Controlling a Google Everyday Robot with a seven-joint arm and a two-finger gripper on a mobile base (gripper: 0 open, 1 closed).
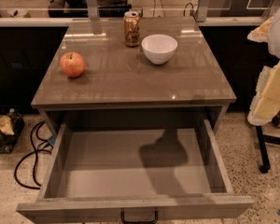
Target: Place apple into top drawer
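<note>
The apple (73,64) is red-orange with a short stem and sits on the left side of the grey-brown counter top (130,78). The top drawer (130,171) is pulled fully out below the counter's front edge, with nothing inside and a shadow on its flat bottom. Its small dark handle (139,217) shows at the bottom edge. My gripper (270,90) appears as white and yellowish parts at the far right edge, beside the counter's right side and far from the apple.
A white bowl (159,48) and a drink can (131,28) stand at the back middle of the counter. Black cables (30,157) and a bag of trash (2,127) lie on the floor at the left. A dark stand leg (262,148) is on the right.
</note>
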